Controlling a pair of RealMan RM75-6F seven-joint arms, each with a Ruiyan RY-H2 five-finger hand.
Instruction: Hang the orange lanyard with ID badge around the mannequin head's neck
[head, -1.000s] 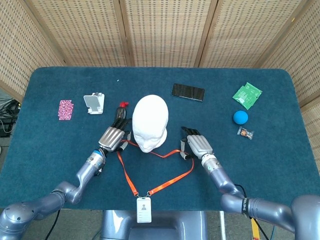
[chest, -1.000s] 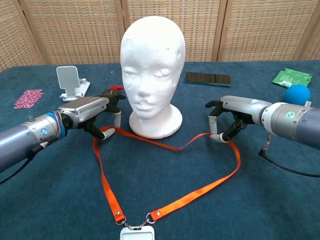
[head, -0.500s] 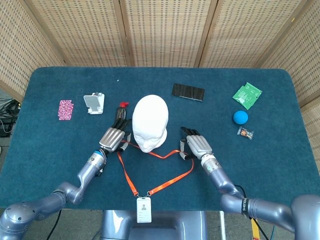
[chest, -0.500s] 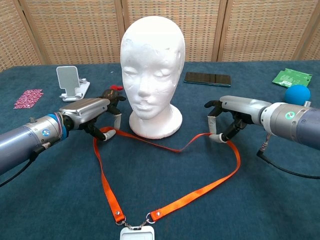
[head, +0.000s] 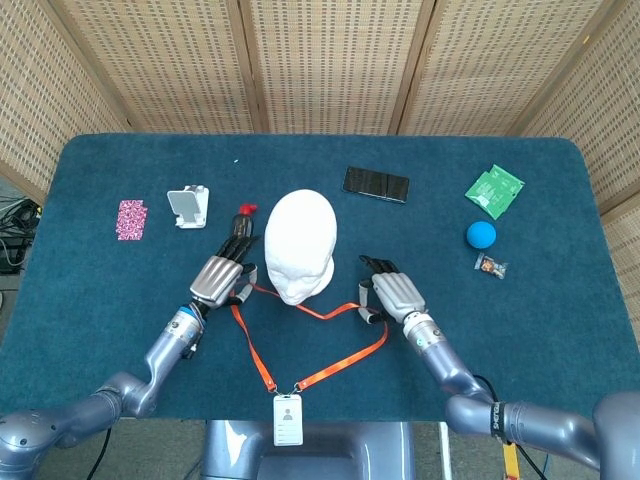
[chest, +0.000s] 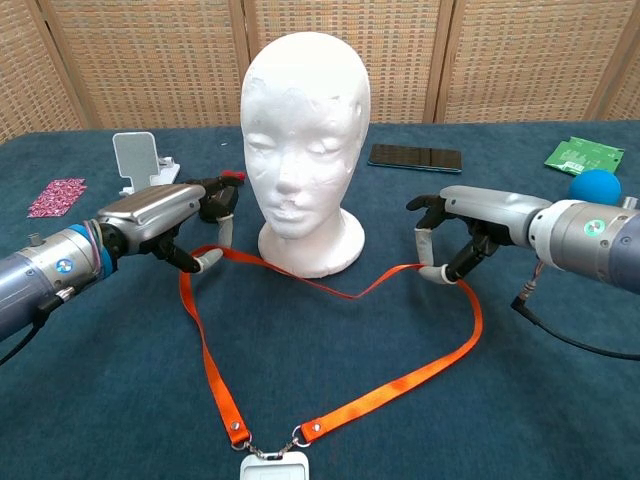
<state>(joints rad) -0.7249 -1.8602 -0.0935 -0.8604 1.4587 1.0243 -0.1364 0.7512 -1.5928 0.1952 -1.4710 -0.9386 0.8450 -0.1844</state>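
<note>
The white foam mannequin head (head: 300, 245) (chest: 305, 140) stands upright mid-table. An orange lanyard (head: 256, 355) (chest: 210, 370) lies in a loop in front of its base, its far side dipping in a V between my hands. The white ID badge (head: 288, 420) (chest: 272, 468) hangs at the table's near edge. My left hand (head: 220, 276) (chest: 170, 218) pinches the strap left of the neck, lifting it a little. On the other side, my right hand (head: 390, 292) (chest: 462, 225) pinches the strap too. Nothing hangs around the neck.
A white phone stand (head: 188, 207), a pink patterned card (head: 131, 219) and a red-topped dark object (head: 244, 213) sit at the back left. A black phone (head: 376, 184) lies behind the head. A green board (head: 494, 190), a blue ball (head: 481, 234) and a small packet (head: 490, 265) are on the right.
My left hand has risen and shifted slightly left, lifting its end of the strap and drawing it straighter. My right hand has barely moved, still holding the strap.
</note>
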